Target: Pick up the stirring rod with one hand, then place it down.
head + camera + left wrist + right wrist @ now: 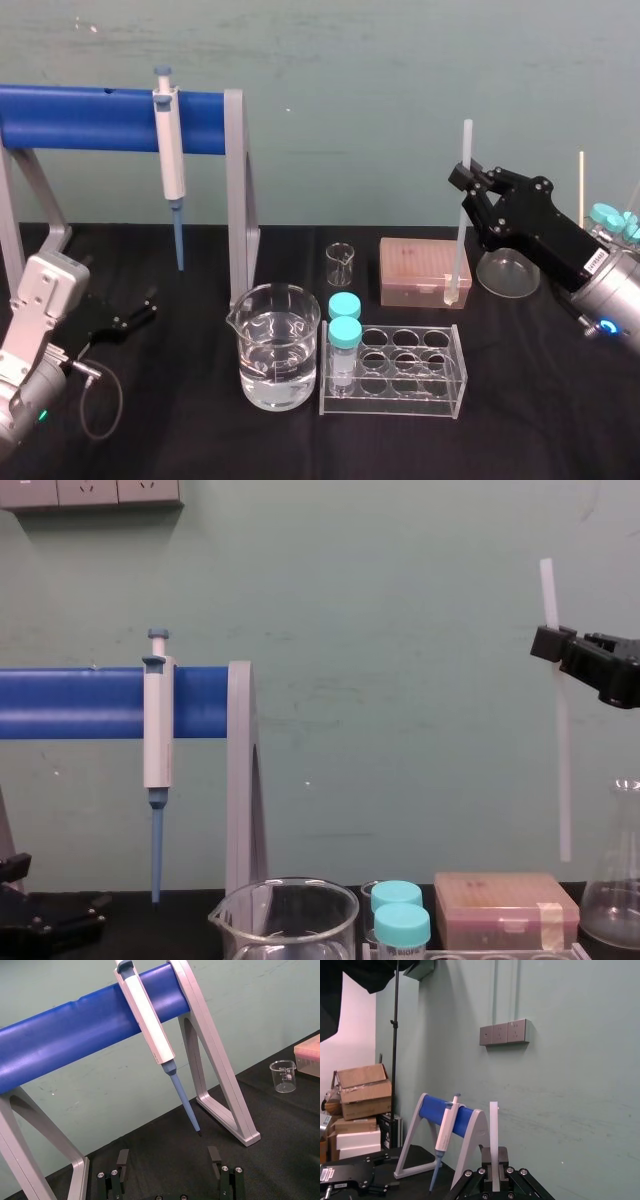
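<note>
The stirring rod point(462, 220) is a long, thin, translucent-white stick held upright at the right of the table. My right gripper point(468, 185) is shut on it near its upper part, with a short length sticking out above the fingers. In the chest view the stirring rod point(560, 740) hangs from my right gripper point(548, 643), its lower end clear above the box behind it. The right wrist view has the rod point(494, 1130) rising from between the fingers of my right gripper point(494, 1160). My left gripper point(140, 310) rests parked low at the left, and stands open point(168, 1160) with nothing in it.
A beaker of water point(278, 345) and a clear tube rack point(395, 370) with two blue-capped tubes stand in front. Behind them are a small beaker point(340, 263), a brown tip box point(425, 270) and a flask point(508, 272). A pipette point(170, 150) hangs on the blue-barred stand point(90, 118).
</note>
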Robot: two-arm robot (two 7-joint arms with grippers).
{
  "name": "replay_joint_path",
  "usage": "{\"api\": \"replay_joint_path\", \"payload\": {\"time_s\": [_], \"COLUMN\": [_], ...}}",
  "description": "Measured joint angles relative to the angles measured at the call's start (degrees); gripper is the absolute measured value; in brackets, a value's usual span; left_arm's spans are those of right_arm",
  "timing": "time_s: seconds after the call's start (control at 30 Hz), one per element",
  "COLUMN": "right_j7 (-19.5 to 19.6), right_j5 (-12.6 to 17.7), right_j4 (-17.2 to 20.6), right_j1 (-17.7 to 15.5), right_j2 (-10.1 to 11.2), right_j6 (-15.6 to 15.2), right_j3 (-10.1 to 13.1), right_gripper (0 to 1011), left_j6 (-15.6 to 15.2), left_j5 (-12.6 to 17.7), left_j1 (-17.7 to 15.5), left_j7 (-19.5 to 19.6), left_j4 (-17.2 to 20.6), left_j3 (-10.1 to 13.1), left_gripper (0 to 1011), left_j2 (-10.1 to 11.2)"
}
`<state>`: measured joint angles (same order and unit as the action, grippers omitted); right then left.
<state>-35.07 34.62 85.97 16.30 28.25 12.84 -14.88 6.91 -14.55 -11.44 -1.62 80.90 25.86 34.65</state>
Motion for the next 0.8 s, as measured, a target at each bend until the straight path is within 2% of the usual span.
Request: {"api": "replay_joint_path", "payload": {"time_s": [0.8], "right_j7": [-3.3], "right_j5": [2.5], "right_j4": [-0.6], "right_j1": [-0.2], "right_j2": [0.9], "right_j6": [0.4], "right_j3": [-0.6], "right_gripper": [69], "left_j6": [0.0], "left_j5": [0.0], "left_j1": [0.0], "left_j7": [0.0], "left_j4": [0.0], "left_j3": [0.0], "left_gripper": [1000], "left_j2": [0.0]}}
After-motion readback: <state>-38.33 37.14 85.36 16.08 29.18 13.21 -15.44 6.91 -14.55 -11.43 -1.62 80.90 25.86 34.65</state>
